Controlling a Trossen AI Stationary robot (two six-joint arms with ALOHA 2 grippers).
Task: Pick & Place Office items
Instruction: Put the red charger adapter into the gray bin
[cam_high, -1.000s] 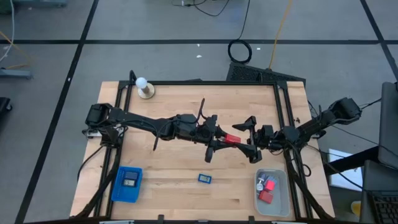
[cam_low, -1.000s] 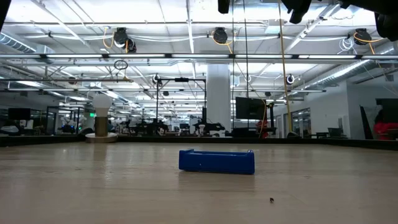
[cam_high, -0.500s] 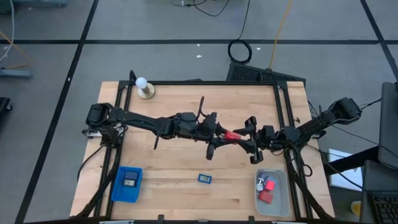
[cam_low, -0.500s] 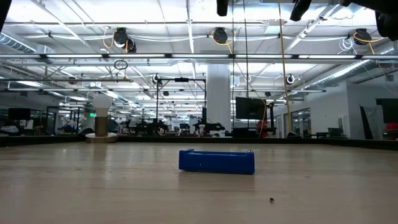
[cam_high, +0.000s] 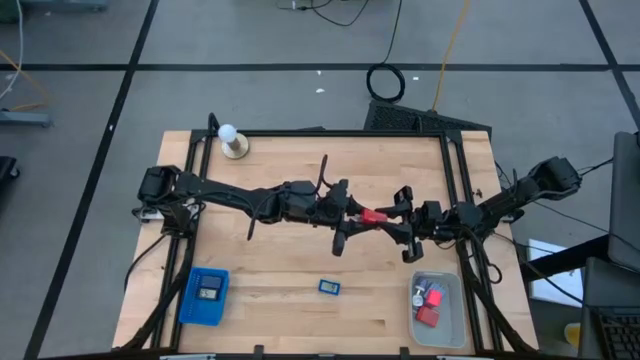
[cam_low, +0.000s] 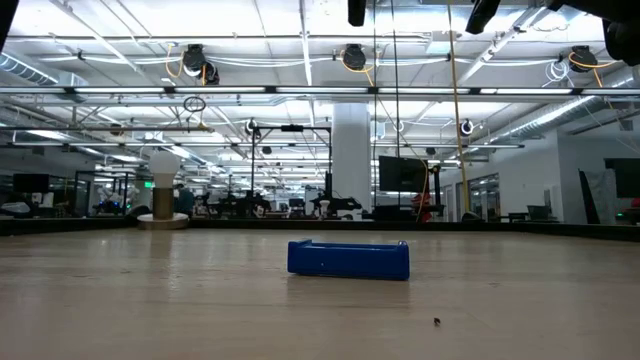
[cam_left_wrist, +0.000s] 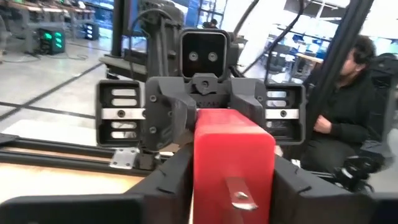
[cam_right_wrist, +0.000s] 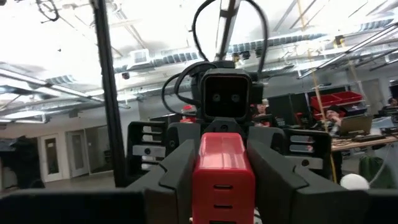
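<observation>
Above the middle of the wooden table (cam_high: 300, 260), the left gripper (cam_high: 352, 215) and the right gripper (cam_high: 392, 217) meet nose to nose, and a red block (cam_high: 372, 216) spans the short gap between them. Both wrist views show that block pinched between dark fingers (cam_left_wrist: 168, 180) on either side, with the opposite gripper's body close behind it, so each gripper has its fingers pressed onto one end of the same red block (cam_right_wrist: 222, 168). The block hangs in the air, well above the tabletop.

Toward the front of the table from the red block, a small blue piece (cam_high: 329, 286) lies alone on the wood; the low view shows it as a flat blue box (cam_low: 348, 258). Front-left of the block sits the blue ribbed tray (cam_high: 204, 296), holding a dark rectangular item. Front-right, by the table corner, the pale translucent bin (cam_high: 437, 308) holds red blocks and small bits. At the back-left corner stands the white ball on its tan base (cam_high: 233, 142).

In the left wrist view, a seated person (cam_left_wrist: 348, 118) in dark clothing shows beyond the right gripper.
</observation>
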